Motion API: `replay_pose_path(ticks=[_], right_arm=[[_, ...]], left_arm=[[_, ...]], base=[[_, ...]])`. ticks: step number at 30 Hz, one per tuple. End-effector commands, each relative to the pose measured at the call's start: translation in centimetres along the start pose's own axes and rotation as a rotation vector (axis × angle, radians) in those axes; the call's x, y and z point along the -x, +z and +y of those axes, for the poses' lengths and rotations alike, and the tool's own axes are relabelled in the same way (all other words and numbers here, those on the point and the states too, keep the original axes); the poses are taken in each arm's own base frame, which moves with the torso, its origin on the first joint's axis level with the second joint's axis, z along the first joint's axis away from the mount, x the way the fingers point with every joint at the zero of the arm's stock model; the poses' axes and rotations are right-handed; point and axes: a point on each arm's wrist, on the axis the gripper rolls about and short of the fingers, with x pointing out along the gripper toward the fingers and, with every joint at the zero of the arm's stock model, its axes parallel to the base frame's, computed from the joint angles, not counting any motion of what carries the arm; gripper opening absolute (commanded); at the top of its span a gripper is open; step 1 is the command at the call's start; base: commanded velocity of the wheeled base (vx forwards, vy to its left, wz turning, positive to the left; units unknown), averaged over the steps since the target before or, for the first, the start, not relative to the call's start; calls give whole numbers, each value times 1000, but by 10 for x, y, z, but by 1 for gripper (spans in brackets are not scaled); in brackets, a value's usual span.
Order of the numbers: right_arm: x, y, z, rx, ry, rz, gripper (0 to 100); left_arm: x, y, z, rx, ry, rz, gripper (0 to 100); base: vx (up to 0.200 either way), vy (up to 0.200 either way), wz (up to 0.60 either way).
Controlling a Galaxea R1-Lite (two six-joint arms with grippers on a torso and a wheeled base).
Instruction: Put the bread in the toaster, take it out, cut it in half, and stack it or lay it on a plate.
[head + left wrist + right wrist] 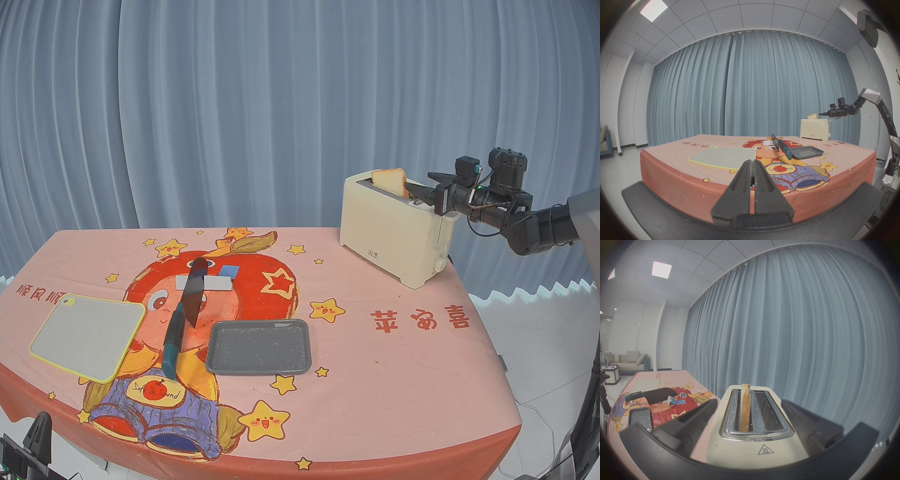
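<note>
Bread (390, 181) sticks up from toaster (387, 240) slot; R fingers (690, 420) apart, L fingers (740, 187) closed.

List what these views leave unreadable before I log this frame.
bread: lower part sunk in the toaster slot, head and right wrist views; its browning there is unreadable.
knife: head view, too small to tell whether the dark blade is bare or sheathed.
left gripper: cut off by the head view's bottom edge.
</note>
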Motion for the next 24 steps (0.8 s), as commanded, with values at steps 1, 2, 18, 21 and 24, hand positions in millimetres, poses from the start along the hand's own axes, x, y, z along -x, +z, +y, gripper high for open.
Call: replay_pose_path(ticks=[1,2,18,21,24], right_arm=[[0,0,1,0,2,-1,100],[0,0,1,0,2,-2,100],[42,35,18,-26,-14,-36,100],[59,40,26,-47,-26,-32,100],[96,47,42,-129,-54,-16,100]], left_arm=[[-1,-5,0,0,2,19,0],[-1,-5,0,0,2,19,0],[-1,-5,0,0,2,19,0],[-1,-5,0,0,2,19,0],[-1,-5,0,0,0,19,0]], base=[[0,0,0],[0,0,0],[0,0,0],[0,0,0],[0,0,0]])
